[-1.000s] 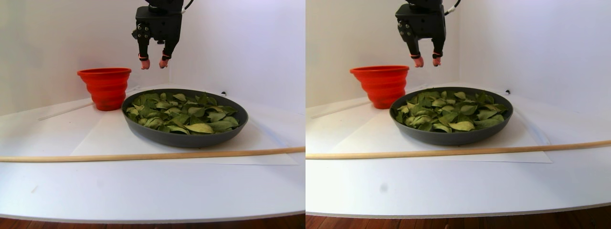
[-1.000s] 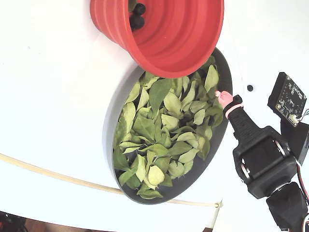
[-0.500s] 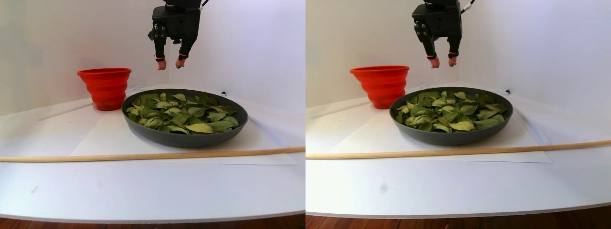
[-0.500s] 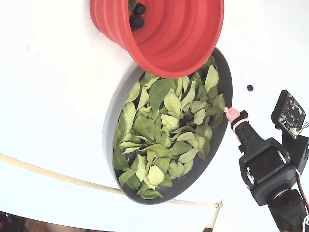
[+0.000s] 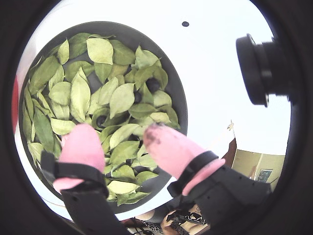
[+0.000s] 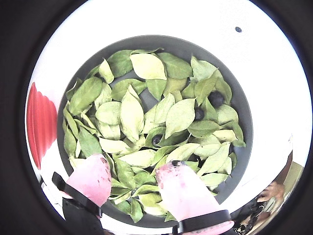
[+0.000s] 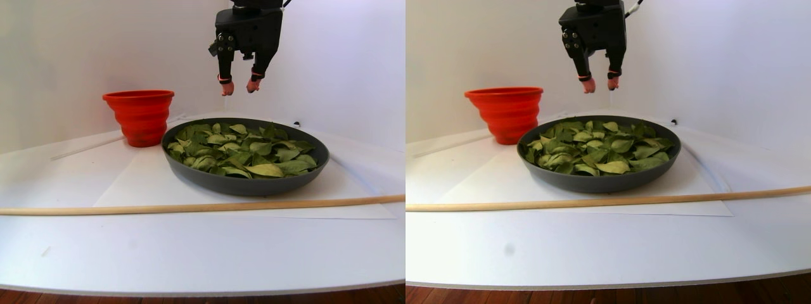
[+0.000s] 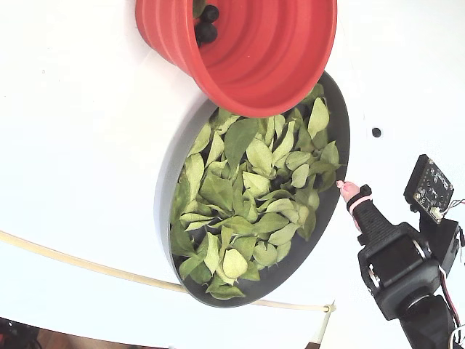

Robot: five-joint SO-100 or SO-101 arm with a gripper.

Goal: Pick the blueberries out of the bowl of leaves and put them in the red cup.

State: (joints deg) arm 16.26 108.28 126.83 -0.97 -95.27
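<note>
Three blueberries (image 6: 216, 98) showed among the leaves (image 6: 132, 113) in the bowl (image 6: 243, 116) in a wrist view: one near the bowl's right rim, a second just beside it toward the centre, half covered by a leaf, and a third close to the bowl's centre, peeking from under leaves. At least two more blueberries (image 8: 207, 25) lay at the bottom of the red cup (image 8: 276, 58) in the fixed view. The leaves filled the dark grey bowl nearly rim to rim. The red cup stood just beside the bowl, at its far left edge in the stereo pair view (image 7: 140, 116), close to its rim; whether they touched could not be told.

The gripper (image 7: 238, 86) hung well above the bowl's back edge, pointing down, its two pink-tipped fingers (image 5: 168, 147) parted a little with nothing between them. In the fixed view the gripper sat just outside the bowl's right rim. A thin wooden rod (image 7: 190, 206) lay across the white table (image 7: 190, 253) in front of the bowl. A small black dot (image 8: 375, 132) marked the table near the bowl's rim.
</note>
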